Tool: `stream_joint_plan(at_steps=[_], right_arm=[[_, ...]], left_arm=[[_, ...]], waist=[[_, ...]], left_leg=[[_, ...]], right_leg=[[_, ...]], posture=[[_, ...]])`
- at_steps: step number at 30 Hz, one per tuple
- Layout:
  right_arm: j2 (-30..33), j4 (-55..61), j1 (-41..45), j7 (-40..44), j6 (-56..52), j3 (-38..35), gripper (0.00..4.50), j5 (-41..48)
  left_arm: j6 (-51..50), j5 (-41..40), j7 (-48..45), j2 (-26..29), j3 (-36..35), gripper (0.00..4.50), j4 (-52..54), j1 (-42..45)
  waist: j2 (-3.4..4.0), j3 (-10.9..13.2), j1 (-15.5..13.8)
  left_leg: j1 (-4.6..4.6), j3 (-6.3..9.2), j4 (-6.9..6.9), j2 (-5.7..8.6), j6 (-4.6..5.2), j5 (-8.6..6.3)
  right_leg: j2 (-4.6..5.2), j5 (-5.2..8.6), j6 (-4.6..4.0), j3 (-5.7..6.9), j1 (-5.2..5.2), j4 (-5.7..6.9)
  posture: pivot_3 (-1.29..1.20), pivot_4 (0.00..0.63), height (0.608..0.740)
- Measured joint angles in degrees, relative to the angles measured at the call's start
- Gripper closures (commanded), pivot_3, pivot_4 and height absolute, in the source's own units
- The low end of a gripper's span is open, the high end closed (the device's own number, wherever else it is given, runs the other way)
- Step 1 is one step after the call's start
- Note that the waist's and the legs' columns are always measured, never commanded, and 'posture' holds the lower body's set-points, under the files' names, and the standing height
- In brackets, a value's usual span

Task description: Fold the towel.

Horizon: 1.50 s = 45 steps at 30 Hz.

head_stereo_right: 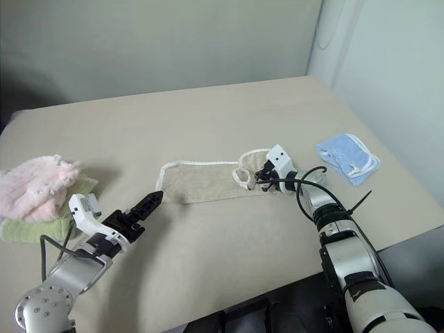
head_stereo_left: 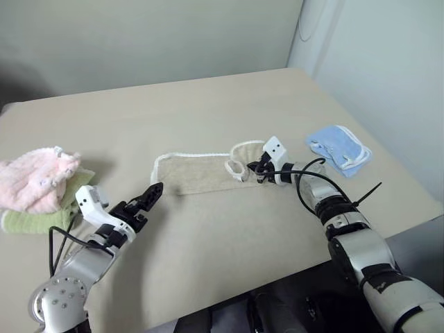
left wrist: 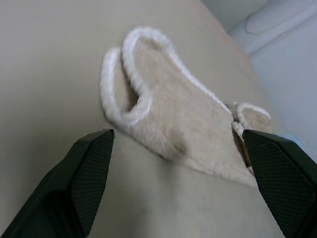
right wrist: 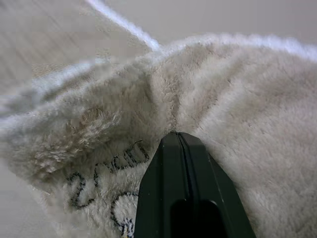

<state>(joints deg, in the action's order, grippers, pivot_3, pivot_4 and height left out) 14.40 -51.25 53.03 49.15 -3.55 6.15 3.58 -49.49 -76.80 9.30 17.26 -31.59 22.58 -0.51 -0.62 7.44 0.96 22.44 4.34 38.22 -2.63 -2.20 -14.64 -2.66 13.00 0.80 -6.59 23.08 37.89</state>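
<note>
The towel (head_stereo_left: pixel 201 173) lies as a narrow band near the middle of the table (head_stereo_left: pixel 208 104), its long axis running roughly parallel to the table's near edge. Its end toward the table's right edge is bunched and partly turned over on itself; the opposite end lies flat, with the white corded edging showing.

I read the right gripper (head_stereo_left: pixel 258 169) as pressed together on the bunched end: in the right wrist view the two fingers meet with pile gathered at their tip. How many layers are caught I cannot tell.

The left gripper (head_stereo_left: pixel 149 196) stands spread, holding nothing, just short of the flat end and on its near side. In the left wrist view the towel's rounded end lies straight ahead between the open fingers.

Each arm is therefore nearer its own end of the band. I judge the coming fold to run along the long axis, carrying the held end toward the free end.

A pink towel (head_stereo_left: pixel 35 180) on a green towel (head_stereo_left: pixel 31 220) sits by the left edge; a blue cloth (head_stereo_left: pixel 340 149) lies near the right edge.
</note>
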Motion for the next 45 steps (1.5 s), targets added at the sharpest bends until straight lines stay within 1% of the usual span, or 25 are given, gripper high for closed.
stream_joint_plan(at_steps=[1,3,5,7,9,13,16,23,25,27,31,33,37,42,45], right_arm=[[0.01,1.04,-0.02,0.47,-0.12,-0.45,4.47,0.6],[0.65,6.28,-0.2,1.54,-1.89,-2.44,4.47,3.08],[1.45,10.73,0.24,1.69,-3.25,-4.15,4.47,5.11],[2.27,13.99,0.94,1.67,-4.68,-6.06,4.47,6.78],[2.9,16.52,1.43,1.59,-5.96,-7.57,4.47,8.17],[3.22,18.6,1.59,1.23,-6.89,-8.12,4.47,8.94],[3.22,18.83,1.59,0.63,-7.14,-8.62,4.47,9.47],[3.06,20.34,1.35,-0.41,-7.57,-8.67,4.47,9.8],[3.0,20.9,1.07,-0.69,-7.96,-8.66,4.5,9.84],[2.99,21.82,0.39,-0.98,-8.26,-8.66,4.5,9.86],[2.98,22.51,-0.02,-1.41,-8.63,-8.66,4.5,9.9],[2.93,22.66,-0.2,-1.48,-8.75,-8.66,4.5,9.92],[2.59,22.66,-0.42,-1.75,-8.8,-8.66,4.5,9.92],[2.41,22.64,-0.42,-1.87,-8.79,-8.62,4.5,9.92],[2.43,22.57,-0.41,-2.22,-8.75,-8.65,4.5,9.92]], left_arm=[[0.05,-1.09,1.55,-0.55,0.13,0.0,-0.17,0.57],[0.73,-5.08,7.66,-1.95,0.68,0.0,-2.18,3.67],[0.91,-6.93,11.64,-2.42,1.56,0.0,-4.43,5.81],[0.91,-8.05,14.86,-2.47,2.73,0.0,-6.36,7.45],[0.49,-8.96,17.43,-1.37,3.79,0.0,-8.1,9.34],[0.27,-9.34,18.9,-0.7,5.09,0.0,-12.11,12.33],[0.37,-8.83,18.58,-0.73,5.5,0.0,-17.21,16.41],[1.11,-3.48,14.14,-1.27,5.96,0.0,-28.54,25.87],[1.2,-1.88,13.18,-1.64,5.94,0.36,-29.98,27.18],[1.2,-0.37,12.29,-1.93,5.84,0.95,-30.53,27.46],[1.15,1.64,11.81,-2.32,5.76,2.39,-30.62,27.37],[1.02,2.15,11.18,-2.42,5.76,3.11,-30.46,27.05],[0.64,2.48,9.73,-2.48,5.8,4.45,-28.88,26.09],[0.65,2.62,6.93,-2.42,6.07,4.45,-25.52,25.89],[0.4,2.4,3.38,-1.34,7.21,4.45,-22.45,27.07]], waist=[[0.01,0.01,0.0],[0.05,0.03,-0.15],[0.05,0.03,-0.15],[0.04,0.03,-0.21],[0.07,0.04,-0.53],[0.14,0.06,-1.08],[0.23,0.07,-1.72],[0.29,0.1,-2.38],[0.29,0.1,-2.39],[0.29,0.1,-2.39],[0.29,0.12,-2.37],[0.29,0.12,-2.33],[0.28,0.13,-2.29],[0.27,0.14,-2.25],[0.18,0.21,-2.23]], left_leg=[[0.0,-0.01,0.0,0.0,-0.06,0.03],[-0.02,-0.01,-0.01,0.01,-0.12,0.06],[-0.03,-0.02,-0.03,0.01,-0.13,0.06],[-0.04,-0.03,-0.06,0.02,-0.14,0.06],[-0.16,-0.02,-0.1,0.04,-0.14,0.06],[-0.6,-0.01,-0.16,0.11,0.05,-0.04],[-0.6,0.04,-0.14,0.26,0.23,0.03],[-0.56,0.09,-0.14,0.84,0.52,0.23],[-0.53,0.04,-0.14,0.95,0.51,0.28],[-0.5,-0.01,-0.13,1.02,0.41,0.34],[-0.34,-0.07,-0.18,1.02,0.32,0.37],[-0.2,-0.07,-0.24,0.98,0.26,0.33],[0.11,-0.04,-0.4,0.9,0.14,0.29],[0.16,-0.03,-0.76,0.88,0.0,0.38],[0.17,-0.01,-0.85,0.87,-0.05,0.41]], right_leg=[[0.0,0.0,0.0,0.0,0.01,0.01],[0.0,0.01,-0.01,0.01,0.0,0.01],[-0.01,0.02,-0.04,0.03,0.0,0.01],[-0.01,0.03,-0.04,0.04,0.0,-0.01],[-0.01,0.04,-0.05,0.05,-0.09,0.0],[0.0,0.18,-0.29,0.02,-0.48,0.01],[0.06,0.25,-0.5,0.02,-0.51,0.03],[0.54,0.22,-0.47,0.02,-0.53,0.02],[0.69,0.23,-0.43,0.02,-0.53,0.0],[0.79,0.29,-0.3,0.0,-0.53,-0.03],[0.82,0.34,-0.11,-0.03,-0.39,-0.06],[0.81,0.24,0.23,-0.01,-0.23,-0.05],[0.78,0.26,0.37,0.05,0.17,-0.05],[0.79,0.28,0.42,0.05,0.35,-0.08],[0.78,0.28,0.43,0.06,0.39,-0.08]], posture=[[0.0,0.15,0.74],[0.0,0.15,0.74],[0.0,0.15,0.74],[0.0,0.15,0.74],[0.0,0.15,0.74],[0.0,0.15,0.74],[0.0,0.15,0.74],[0.0,0.15,0.74],[0.0,0.15,0.74],[0.0,0.15,0.74],[0.0,0.15,0.74],[0.0,0.15,0.74],[0.0,0.15,0.74],[0.0,0.15,0.74],[0.0,0.15,0.74]])
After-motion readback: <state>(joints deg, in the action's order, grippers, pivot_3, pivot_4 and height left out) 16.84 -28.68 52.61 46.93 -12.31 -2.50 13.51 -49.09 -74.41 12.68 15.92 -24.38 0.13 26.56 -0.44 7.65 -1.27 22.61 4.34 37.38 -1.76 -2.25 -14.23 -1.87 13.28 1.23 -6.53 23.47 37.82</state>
